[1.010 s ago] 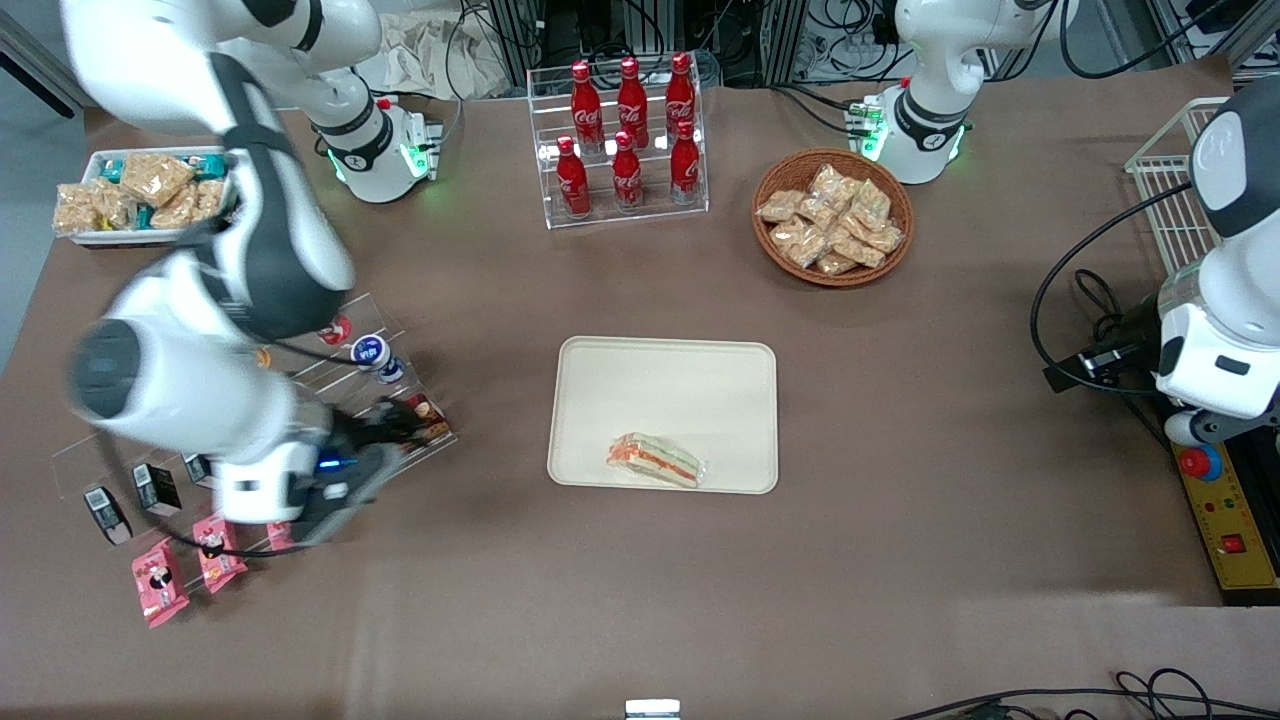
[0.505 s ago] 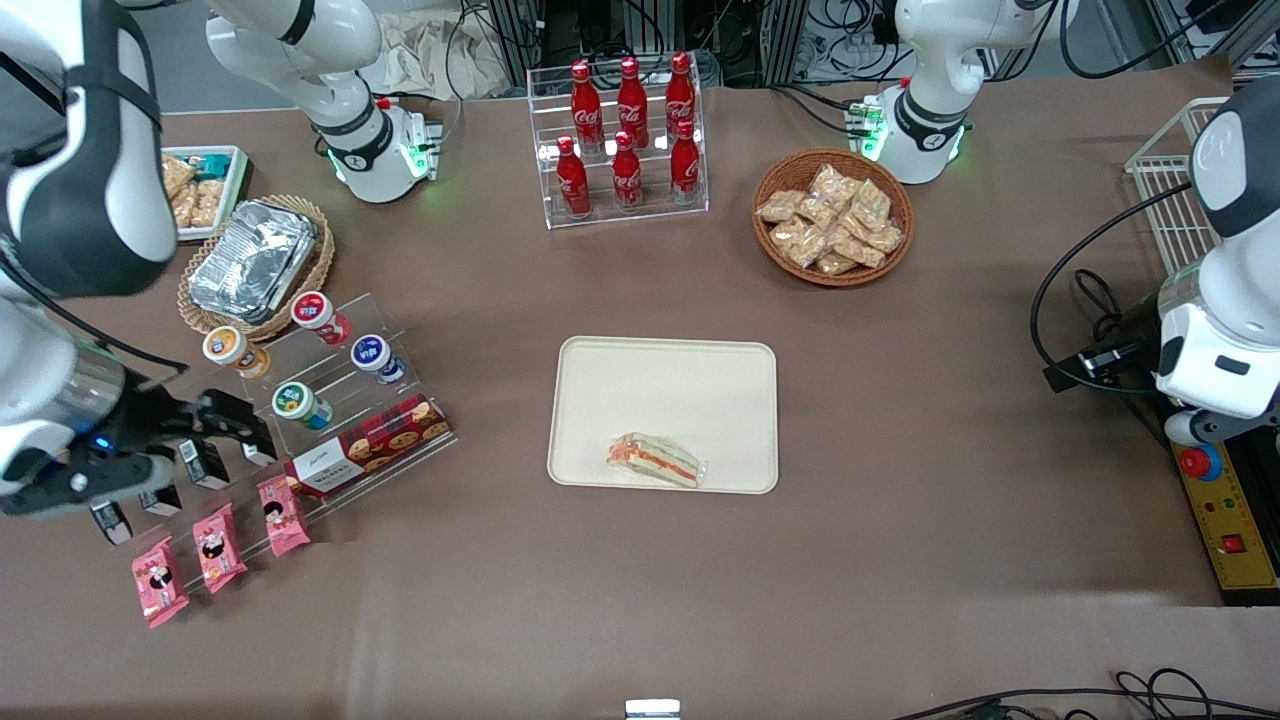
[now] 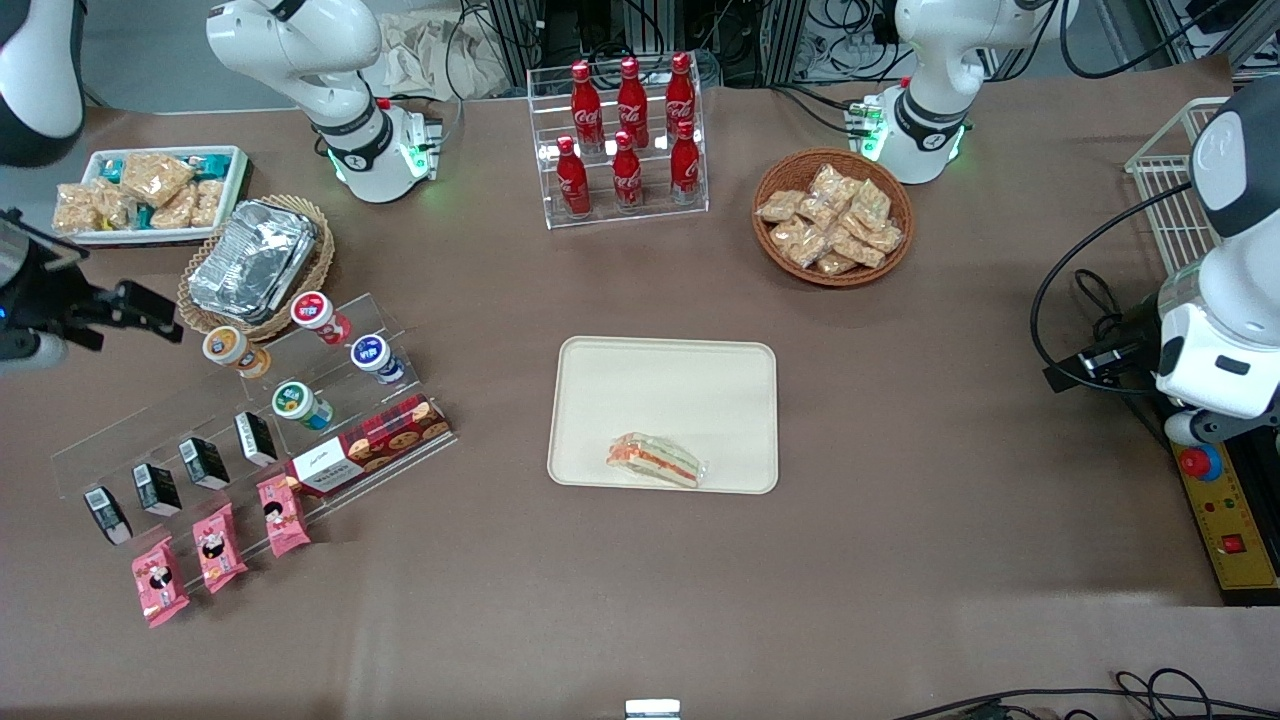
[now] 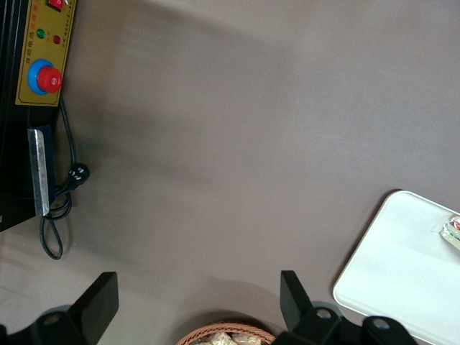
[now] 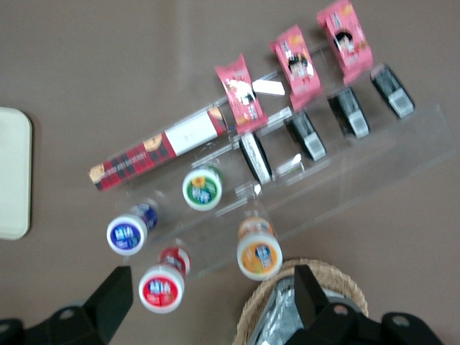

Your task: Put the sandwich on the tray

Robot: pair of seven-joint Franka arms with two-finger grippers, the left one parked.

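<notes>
The big brown table (image 3: pixel 640 590) has lots of bare room all around the tray (image 3: pixel 660 385), which lies flat in the middle with its edges free. The sandwich (image 3: pixel 655 460) lies on the tray, close to the rim nearest the front camera. The gripper (image 3: pixel 130 305) hangs at the working arm's end of the table, beside the basket of foil (image 3: pixel 255 265) and well apart from the sandwich; its fingers (image 5: pixel 115 298) are spread wide and seem to hold nothing.

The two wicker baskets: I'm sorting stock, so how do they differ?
The basket by the cola rack is darker brown and holds loose tan snack packets; the basket near the gripper is paler and holds stacked foil trays. The first is round, the second oval, and both are woven. The sandwich lies on the tray.
</notes>
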